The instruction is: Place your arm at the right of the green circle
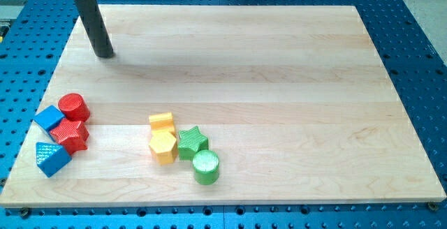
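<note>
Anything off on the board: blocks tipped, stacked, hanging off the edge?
Nothing stands out. Red circle, red star, blue cube and blue triangle cluster at the view's left; both yellow blocks, green star and green circle sit bottom centre, all flat on the board. My tip is at top left, away from every block.

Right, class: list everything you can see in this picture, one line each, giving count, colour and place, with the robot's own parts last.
Red cylinder block: one, red, view's left.
Red star block: one, red, below the cylinder.
Blue cube block: one, blue, far left.
Blue triangular block: one, blue, bottom left.
Yellow blocks: two, yellow, lower centre.
Green star block: one, green, right of yellow.
Green circle block: one, green, lower centre.
Wooden board: one, pale wood.
My tip: one, dark, top left, far from blocks.
</note>
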Motion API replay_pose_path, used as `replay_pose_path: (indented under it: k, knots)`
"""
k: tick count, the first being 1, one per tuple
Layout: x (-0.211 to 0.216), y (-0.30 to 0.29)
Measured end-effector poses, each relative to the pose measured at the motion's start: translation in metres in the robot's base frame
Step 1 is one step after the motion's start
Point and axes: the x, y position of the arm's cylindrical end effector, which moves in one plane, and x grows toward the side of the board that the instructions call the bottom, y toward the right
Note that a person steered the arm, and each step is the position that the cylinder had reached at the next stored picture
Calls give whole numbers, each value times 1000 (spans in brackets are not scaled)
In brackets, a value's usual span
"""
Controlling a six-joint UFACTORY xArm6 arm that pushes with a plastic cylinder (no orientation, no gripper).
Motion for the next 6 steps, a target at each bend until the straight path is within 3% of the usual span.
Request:
replay_pose_path:
  k: [2,4,6]
  knots:
    - [10,7]
    - [23,110]
    - [151,314]
